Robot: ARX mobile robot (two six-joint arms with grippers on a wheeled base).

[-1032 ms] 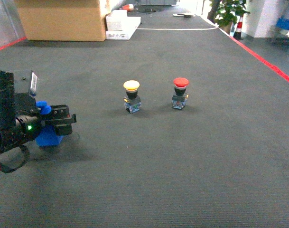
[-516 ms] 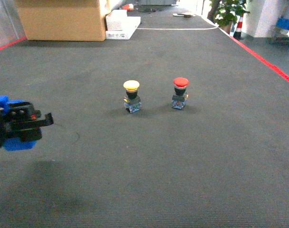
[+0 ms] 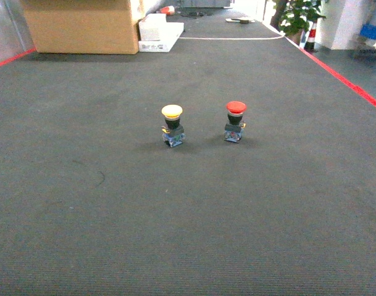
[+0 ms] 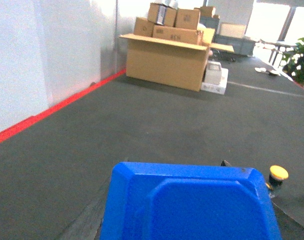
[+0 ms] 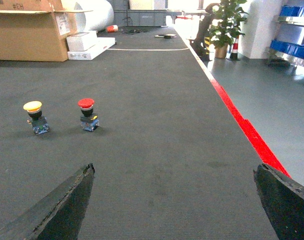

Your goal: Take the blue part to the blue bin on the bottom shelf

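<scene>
The blue part (image 4: 191, 205) is a bright blue angular plastic piece that fills the bottom of the left wrist view. My left gripper (image 4: 189, 220) is shut on it, with only a dark fingertip (image 4: 225, 163) showing past its edge. Neither the part nor either gripper appears in the head view. My right gripper (image 5: 174, 200) is open above bare carpet, its dark fingers (image 5: 67, 205) spread wide with nothing between them. Far off on the right, blue bins (image 5: 291, 47) sit on a steel rack (image 5: 294, 21); I cannot tell which one is the blue bin or which level is the bottom shelf.
A yellow-capped push button (image 3: 171, 125) and a red-capped one (image 3: 234, 121) stand on the grey carpet. Cardboard boxes (image 3: 79, 24) and white boxes (image 3: 158, 32) sit at the back left. Red floor tape (image 3: 348, 80) runs along the right side, near a potted plant (image 3: 297, 15).
My left gripper, holding the blue part, has moved left and out of the head view. The two push buttons have stayed where they were.
</scene>
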